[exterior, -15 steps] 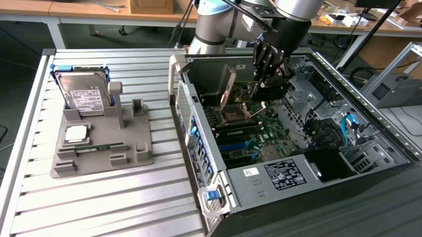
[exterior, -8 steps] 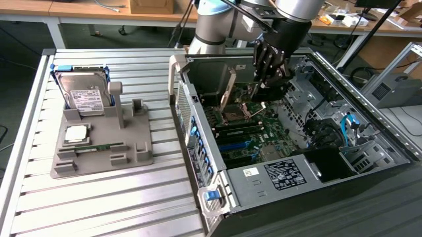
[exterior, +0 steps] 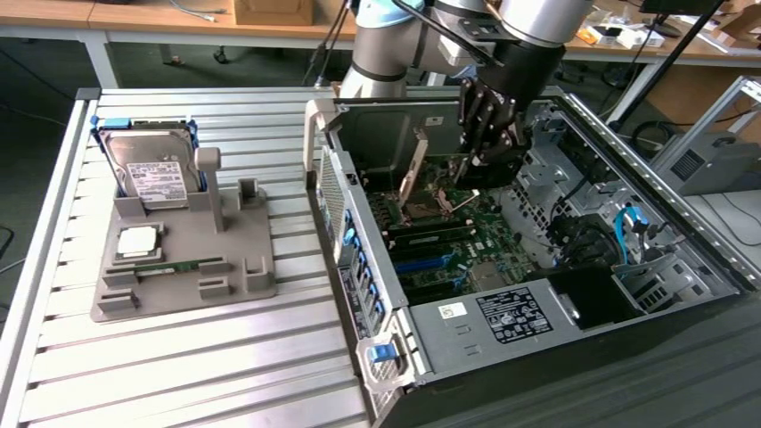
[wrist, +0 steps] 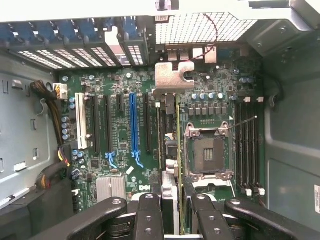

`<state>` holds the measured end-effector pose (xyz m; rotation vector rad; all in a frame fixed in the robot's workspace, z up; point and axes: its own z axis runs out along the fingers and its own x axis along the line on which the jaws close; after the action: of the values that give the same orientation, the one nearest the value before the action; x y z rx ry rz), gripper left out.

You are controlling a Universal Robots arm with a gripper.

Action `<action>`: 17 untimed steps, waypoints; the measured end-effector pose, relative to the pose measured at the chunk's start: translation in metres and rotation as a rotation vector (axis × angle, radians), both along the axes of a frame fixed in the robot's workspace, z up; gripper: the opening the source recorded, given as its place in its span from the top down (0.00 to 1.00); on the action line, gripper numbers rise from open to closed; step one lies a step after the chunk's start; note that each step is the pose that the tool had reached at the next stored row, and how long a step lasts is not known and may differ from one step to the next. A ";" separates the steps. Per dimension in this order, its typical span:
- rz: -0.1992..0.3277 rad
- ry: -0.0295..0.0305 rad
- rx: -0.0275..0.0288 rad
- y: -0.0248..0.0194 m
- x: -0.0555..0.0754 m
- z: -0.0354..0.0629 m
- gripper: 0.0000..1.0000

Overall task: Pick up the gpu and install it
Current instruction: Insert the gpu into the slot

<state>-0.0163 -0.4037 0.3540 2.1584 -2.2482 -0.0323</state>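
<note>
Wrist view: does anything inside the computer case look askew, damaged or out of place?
Nothing looks damaged. The gpu, gripped edge-on by the gripper, hangs over the motherboard between the expansion slots and the bare CPU socket, not seated in a slot.

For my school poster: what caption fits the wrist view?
Black gripper holding the gpu, a thin dark card with silvery metal bracket, edge-on over the green motherboard.

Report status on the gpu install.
Gripper shut on gpu, inside case. Held edge-on over motherboard, not yet seated. Slots look free.
</note>
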 end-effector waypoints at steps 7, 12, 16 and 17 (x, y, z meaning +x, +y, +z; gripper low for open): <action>0.000 0.0000 -0.0004 -0.0043 0.000 -0.0018 0.73; 0.000 0.0000 -0.0005 -0.0068 0.000 -0.0027 0.73; 0.000 0.0000 -0.0005 -0.0089 -0.001 -0.0035 0.73; 0.000 0.0000 -0.0005 -0.0094 -0.001 -0.0038 0.73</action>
<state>-0.0170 -0.4130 0.3503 2.1581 -2.2480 -0.0318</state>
